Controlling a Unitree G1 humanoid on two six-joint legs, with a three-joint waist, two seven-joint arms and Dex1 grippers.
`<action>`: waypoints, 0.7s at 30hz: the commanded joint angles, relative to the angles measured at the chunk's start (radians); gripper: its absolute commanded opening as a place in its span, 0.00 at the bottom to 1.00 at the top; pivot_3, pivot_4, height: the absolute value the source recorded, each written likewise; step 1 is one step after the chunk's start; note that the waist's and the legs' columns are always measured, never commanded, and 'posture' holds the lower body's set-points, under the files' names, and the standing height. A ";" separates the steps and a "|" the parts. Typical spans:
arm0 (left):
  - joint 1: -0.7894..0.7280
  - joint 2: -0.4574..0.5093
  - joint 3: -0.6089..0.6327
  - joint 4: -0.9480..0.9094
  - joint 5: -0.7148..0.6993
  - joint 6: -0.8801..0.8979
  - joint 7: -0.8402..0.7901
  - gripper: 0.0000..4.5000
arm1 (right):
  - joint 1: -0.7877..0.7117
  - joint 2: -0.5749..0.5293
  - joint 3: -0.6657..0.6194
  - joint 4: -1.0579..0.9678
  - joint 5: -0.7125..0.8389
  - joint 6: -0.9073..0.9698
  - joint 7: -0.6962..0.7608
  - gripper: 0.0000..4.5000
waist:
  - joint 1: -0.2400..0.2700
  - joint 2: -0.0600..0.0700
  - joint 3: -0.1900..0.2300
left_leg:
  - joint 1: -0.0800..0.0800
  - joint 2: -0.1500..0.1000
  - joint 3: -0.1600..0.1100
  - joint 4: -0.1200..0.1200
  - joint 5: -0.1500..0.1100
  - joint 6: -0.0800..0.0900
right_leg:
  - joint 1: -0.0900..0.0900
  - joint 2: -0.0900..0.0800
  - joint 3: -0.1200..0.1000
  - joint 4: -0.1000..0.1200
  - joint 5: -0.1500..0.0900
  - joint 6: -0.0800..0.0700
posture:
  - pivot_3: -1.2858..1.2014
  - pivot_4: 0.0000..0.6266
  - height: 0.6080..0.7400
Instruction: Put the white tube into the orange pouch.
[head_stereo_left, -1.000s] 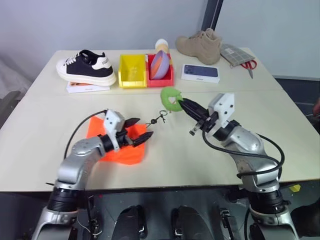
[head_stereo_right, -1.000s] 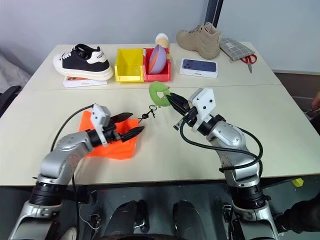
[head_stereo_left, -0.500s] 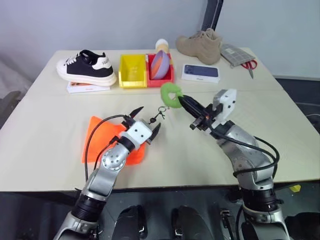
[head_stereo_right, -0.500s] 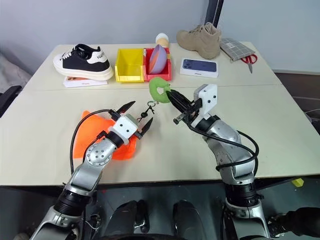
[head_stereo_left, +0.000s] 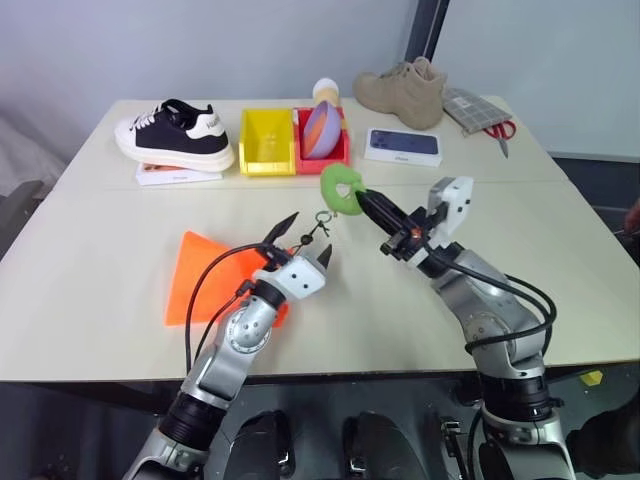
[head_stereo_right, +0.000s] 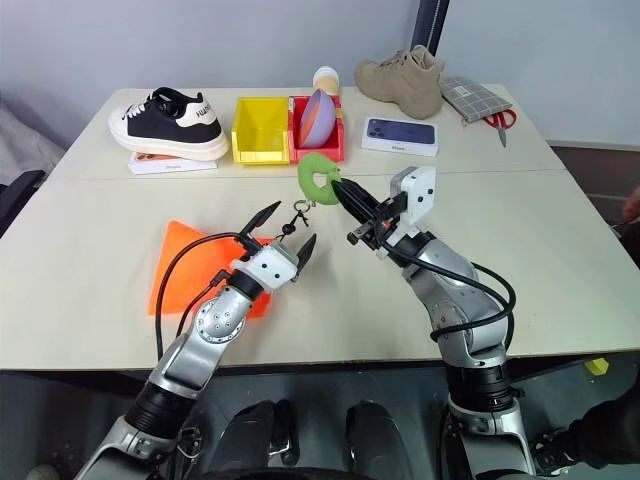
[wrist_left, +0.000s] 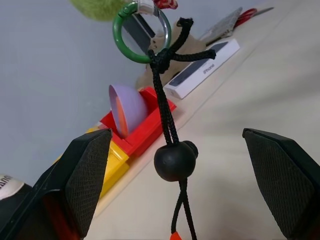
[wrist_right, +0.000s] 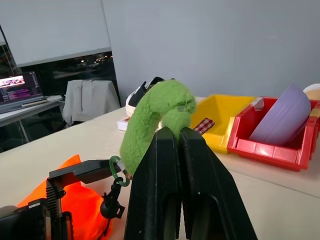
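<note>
Two grippers prepare the orange pouch (head_stereo_left: 205, 276): right gripper (head_stereo_left: 364, 203) clamps its fuzzy green piece (head_stereo_left: 343, 192); our spread left gripper (head_stereo_left: 303, 237) beneath must widen its mouth

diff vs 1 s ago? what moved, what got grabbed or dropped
The left pincer swung right off the orange pouch, rolled, and now stands open around the dark cord below the green ring. Nothing grabbed or released. The right pincer stays shut on the fuzzy green piece, held up; the pouch stays on the table.

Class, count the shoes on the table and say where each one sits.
2: a black-and-white sneaker on a flat box at the far left, and a tan boot at the far right.
</note>
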 joint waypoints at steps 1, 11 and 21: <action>-0.006 -0.021 0.019 -0.001 -0.013 -0.019 0.025 0.99 | -0.023 0.002 -0.012 -0.031 0.018 -0.006 0.000 0.00 | 0.004 0.000 0.000 | 0.000 0.000 0.000 0.000 0.000 0.000 | 0.000 0.000 0.000 0.000 0.000 0.000 | 0.52 0.24 1.00; -0.009 -0.042 0.036 0.017 -0.046 -0.028 0.027 0.34 | -0.021 0.006 -0.001 -0.034 0.017 -0.006 -0.002 0.00 | 0.010 0.000 0.000 | 0.000 0.000 0.000 0.001 -0.001 0.001 | 0.000 0.000 0.000 0.000 0.000 0.000 | 0.52 0.24 1.00; -0.013 -0.044 0.040 0.031 -0.061 -0.044 0.030 0.06 | -0.019 0.011 0.009 -0.034 0.015 -0.010 -0.003 0.00 | 0.010 0.000 0.000 | 0.000 0.000 0.000 0.002 -0.001 0.001 | 0.000 0.000 0.000 0.000 0.000 0.000 | 0.52 0.24 1.00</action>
